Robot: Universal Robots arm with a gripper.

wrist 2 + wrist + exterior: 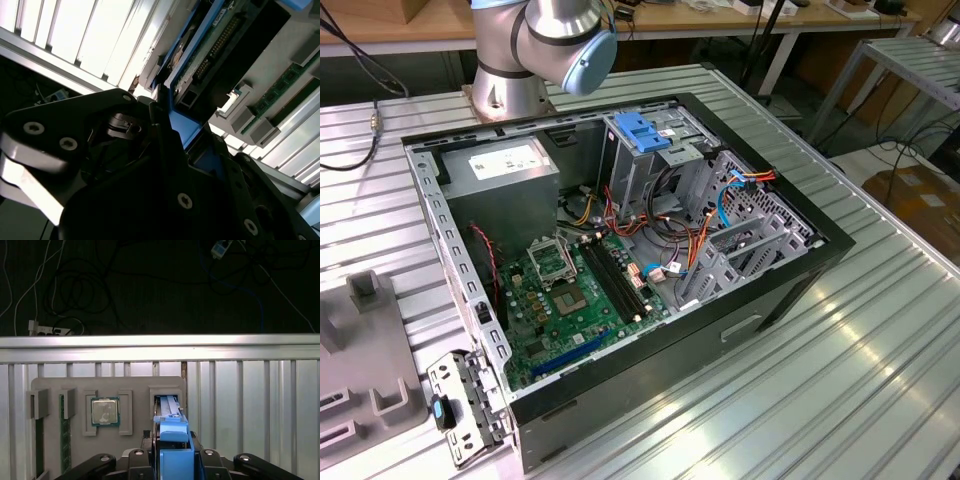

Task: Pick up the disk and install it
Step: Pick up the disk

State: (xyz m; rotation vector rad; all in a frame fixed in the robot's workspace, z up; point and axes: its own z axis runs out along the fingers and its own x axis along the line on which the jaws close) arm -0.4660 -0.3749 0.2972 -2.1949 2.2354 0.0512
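Note:
In the first wrist view the disk stands on edge in its blue carrier rails, over a slot at one end of a grey fixture tray. My gripper is shut on the disk, one black finger on each side of the blue carrier. The second wrist view looks along the gripper and shows the disk's circuit-board side with its connector above the blue rail. The open computer case lies on the metal table in the exterior view, with a grey drive cage near its far wall.
The fixture tray also holds a processor chip and memory sticks; part of the tray lies at the exterior view's left. A blue-handled bracket tops the drive cage. Loose cables cross the case. The robot base stands behind it.

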